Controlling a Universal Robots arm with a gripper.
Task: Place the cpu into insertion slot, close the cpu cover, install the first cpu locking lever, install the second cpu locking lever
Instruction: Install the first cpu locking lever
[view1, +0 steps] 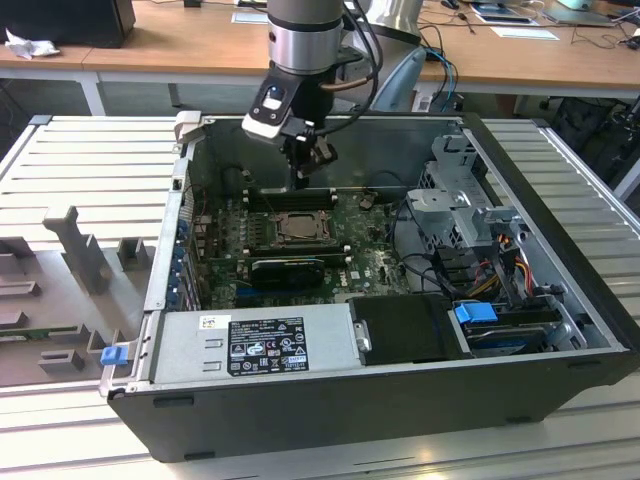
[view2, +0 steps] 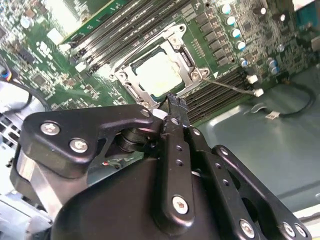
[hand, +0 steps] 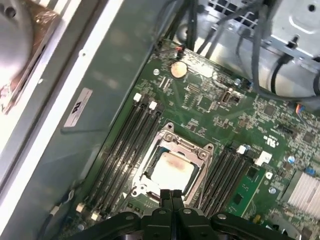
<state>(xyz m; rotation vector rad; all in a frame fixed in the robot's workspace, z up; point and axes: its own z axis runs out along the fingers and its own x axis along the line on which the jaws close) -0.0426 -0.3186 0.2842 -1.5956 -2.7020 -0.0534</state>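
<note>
One cpu (hand: 170, 171), pale and square, lies seated in the single insertion slot (view1: 297, 228) on the green motherboard (hand: 210, 107). One cpu cover (hand: 176, 145), a silvery frame, lies flat around the chip's face. In the second wrist view one thin wire lever (view2: 231, 84) juts from the cover's corner out over the memory slots (view2: 220, 92). These long black slots stand in two banks, one on each side of the socket.

The hand (hand: 170, 193) hangs just above the socket's edge with its two fingertips pressed together and nothing between them. I cannot tell whether it touches the frame.

Farther out are one coin cell (hand: 178, 70), one power supply (view1: 255, 342) and one open computer case (view1: 560, 300). The case lies on a ribbed metal table (view1: 90, 160), with a wooden table (view1: 180, 42) behind it.
</note>
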